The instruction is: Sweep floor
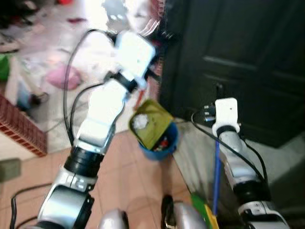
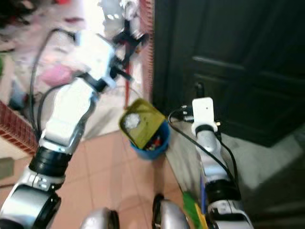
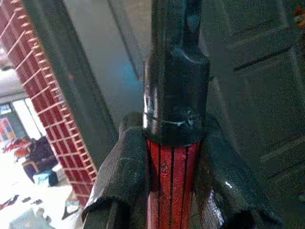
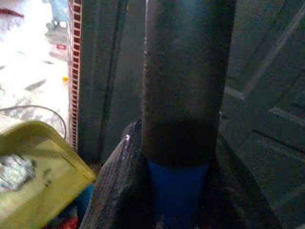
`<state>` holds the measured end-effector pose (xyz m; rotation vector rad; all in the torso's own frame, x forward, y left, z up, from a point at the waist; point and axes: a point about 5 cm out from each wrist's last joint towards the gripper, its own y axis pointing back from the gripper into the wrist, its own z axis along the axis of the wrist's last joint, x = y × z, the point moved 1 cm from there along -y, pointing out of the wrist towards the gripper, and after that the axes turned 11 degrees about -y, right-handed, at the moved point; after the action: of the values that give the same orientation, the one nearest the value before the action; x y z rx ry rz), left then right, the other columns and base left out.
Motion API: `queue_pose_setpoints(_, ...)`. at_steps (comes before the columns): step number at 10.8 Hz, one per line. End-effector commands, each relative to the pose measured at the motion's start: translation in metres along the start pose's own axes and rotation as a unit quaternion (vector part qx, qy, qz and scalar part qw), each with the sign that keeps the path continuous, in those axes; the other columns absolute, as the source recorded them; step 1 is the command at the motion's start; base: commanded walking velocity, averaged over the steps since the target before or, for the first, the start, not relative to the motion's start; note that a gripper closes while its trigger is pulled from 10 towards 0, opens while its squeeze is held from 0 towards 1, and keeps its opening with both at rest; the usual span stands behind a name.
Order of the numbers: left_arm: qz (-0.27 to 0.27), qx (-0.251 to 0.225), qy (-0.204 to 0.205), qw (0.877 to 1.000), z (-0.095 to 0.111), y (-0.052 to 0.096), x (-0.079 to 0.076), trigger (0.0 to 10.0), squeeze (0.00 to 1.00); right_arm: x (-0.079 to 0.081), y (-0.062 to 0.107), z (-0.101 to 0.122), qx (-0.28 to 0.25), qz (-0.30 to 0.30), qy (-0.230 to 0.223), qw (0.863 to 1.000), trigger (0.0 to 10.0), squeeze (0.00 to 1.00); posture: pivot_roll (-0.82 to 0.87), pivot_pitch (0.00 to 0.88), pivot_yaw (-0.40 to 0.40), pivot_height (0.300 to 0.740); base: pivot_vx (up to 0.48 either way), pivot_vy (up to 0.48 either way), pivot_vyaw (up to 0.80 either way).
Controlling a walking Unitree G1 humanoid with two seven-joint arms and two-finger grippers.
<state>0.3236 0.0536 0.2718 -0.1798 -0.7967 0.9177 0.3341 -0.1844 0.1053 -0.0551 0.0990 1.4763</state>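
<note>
My left gripper [image 2: 128, 37] is raised and shut on the red handle [image 3: 170, 186] of a yellow-green dustpan [image 1: 151, 121]. The pan hangs tilted over a blue bin [image 1: 164, 144], with white crumpled debris [image 1: 141, 121] lying in it. Coloured scraps sit inside the bin. My right gripper [image 1: 218, 89] is shut on the black grip [image 4: 186, 76] of a broom. Its blue handle [image 1: 217, 171] runs down beside my right arm to a green and yellow head [image 1: 205, 212] by my feet.
A dark panelled door [image 1: 248, 57] stands straight ahead, above a grey step [image 1: 195, 152]. A red brick pillar [image 2: 147, 57] borders the doorway, and a low brick wall [image 1: 21, 129] is at the left. A pink object [image 1: 64, 76] lies on the bright cluttered floor beyond. Terracotta tiles [image 1: 138, 186] are underfoot.
</note>
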Motion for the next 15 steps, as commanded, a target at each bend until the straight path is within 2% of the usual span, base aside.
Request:
queue_pose_setpoints(1, 0.001, -0.041, -0.024, 0.999, 0.018, -0.003, 0.004, 10.0, 0.0, -0.003, -0.001, 0.003, -0.009, 0.0, 0.025, 1.0, 10.0, 0.0, -0.08, 0.101, 0.024, 0.74, 0.0, 0.0, 0.0)
queue_pose_setpoints(3, 0.016, -0.037, -0.033, 0.999, 0.017, -0.002, 0.01, 10.0, 0.0, -0.003, -0.001, 0.004, -0.01, -0.002, 0.024, 1.0, 10.0, 0.0, -0.08, 0.103, 0.023, 0.74, 0.0, 0.0, 0.0)
queue_pose_setpoints(5, 0.06, -0.036, -0.069, 0.995, 0.018, -0.001, 0.03, 10.0, 0.0, -0.003, -0.002, 0.004, -0.011, -0.001, 0.024, 1.0, 10.0, 0.0, -0.07, 0.104, 0.019, 0.74, 0.0, 0.0, 0.0)
queue_pose_setpoints(6, 0.092, -0.028, -0.072, 0.993, 0.017, -0.001, 0.04, 10.0, 0.0, -0.003, -0.003, 0.004, -0.011, -0.001, 0.024, 1.0, 10.0, 0.0, -0.07, 0.104, 0.019, 0.74, 0.0, 0.0, 0.0)
queue_pose_setpoints(9, 0.105, -0.024, -0.08, 0.991, 0.014, 0.0, 0.048, 10.0, 0.0, -0.004, -0.003, 0.005, -0.014, -0.003, 0.026, 1.0, 10.0, 0.0, -0.08, 0.102, 0.017, 0.74, 0.0, 0.0, 0.0)
queue_pose_setpoints(10, 0.077, -0.044, -0.074, 0.993, 0.02, -0.001, 0.041, 10.0, 0.0, -0.005, -0.002, 0.005, -0.015, -0.004, 0.026, 1.0, 10.0, 0.0, -0.08, 0.104, 0.016, 0.74, 0.0, 0.0, 0.0)
queue_pose_setpoints(11, 0.019, -0.052, -0.045, 0.997, 0.022, -0.003, 0.025, 10.0, 0.0, -0.004, -0.002, 0.005, -0.016, -0.004, 0.028, 0.999, 10.0, 0.0, -0.08, 0.104, 0.016, 0.74, 0.0, 0.0, 0.0)
queue_pose_setpoints(12, -0.056, -0.045, 0.0, 0.997, 0.019, -0.002, 0.001, 10.0, 0.0, -0.003, -0.003, 0.004, -0.013, -0.001, 0.027, 1.0, 10.0, 0.0, -0.07, 0.105, 0.015, 0.74, 0.0, 0.0, 0.0)
queue_pose_setpoints(13, -0.087, -0.041, -0.001, 0.995, 0.018, -0.001, -0.007, 10.0, 0.0, -0.003, -0.004, 0.004, -0.013, -0.001, 0.026, 1.0, 10.0, 0.0, -0.07, 0.106, 0.013, 0.74, 0.0, 0.0, 0.0)
queue_pose_setpoints(14, -0.165, -0.034, 0.0, 0.986, 0.016, 0.003, -0.026, 10.0, 0.0, -0.002, -0.004, 0.004, -0.013, -0.001, 0.026, 1.0, 10.0, 0.0, -0.07, 0.107, 0.012, 0.74, 0.0, 0.0, 0.0)
queue_pose_setpoints(15, -0.195, -0.035, -0.015, 0.98, 0.016, 0.006, -0.034, 10.0, 0.0, -0.002, -0.004, 0.004, -0.012, -0.001, 0.024, 1.0, 10.0, 0.0, -0.07, 0.108, 0.012, 0.74, 0.0, 0.0, 0.0)
